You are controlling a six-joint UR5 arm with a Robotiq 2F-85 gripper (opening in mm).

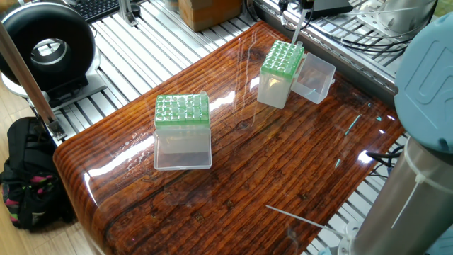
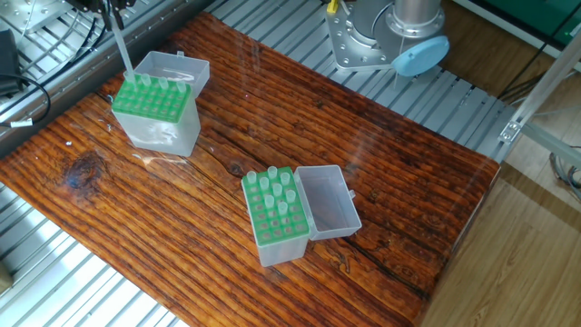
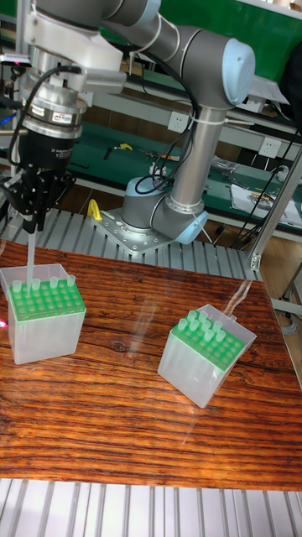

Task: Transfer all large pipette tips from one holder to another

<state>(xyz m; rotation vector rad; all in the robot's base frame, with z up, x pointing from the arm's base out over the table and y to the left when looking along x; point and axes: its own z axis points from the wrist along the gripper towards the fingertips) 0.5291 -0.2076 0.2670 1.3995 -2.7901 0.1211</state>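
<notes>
large pipette tips (image 2: 277, 193) stand in the green-topped box (image 2: 275, 218) near the middle of the tabletop (image 2: 381, 173), their whitish tops poking up from the holes in the half of the rack nearest the other box; the other holes look bare. in the tall fixed view the same box (image 3: 204, 351) sits to the right, tilted relative to the tabletop edge, with tips (image 3: 205, 325) showing above the green rack.

one more tip (image 3: 30, 256) hangs upright from the tool (image 3: 32, 220), which is clamped on its upper end. its lower end is at the back corner of the second green-topped box (image 3: 44, 322), at the left of that view; i cannot tell whether the point is already in a hole. in the other fixed view this tip (image 2: 121, 50) slants down to the far edge of that box (image 2: 154, 113), whose clear lid (image 2: 172, 69) lies open behind it. in one fixed view the held tip (image 1: 296, 30) comes down beside the far box (image 1: 279, 73), and the nearer box (image 1: 182, 132) stands well apart from it.

a thin cable-tie end sticks out from the robot's arm near its base (image 1: 417, 127).
</notes>
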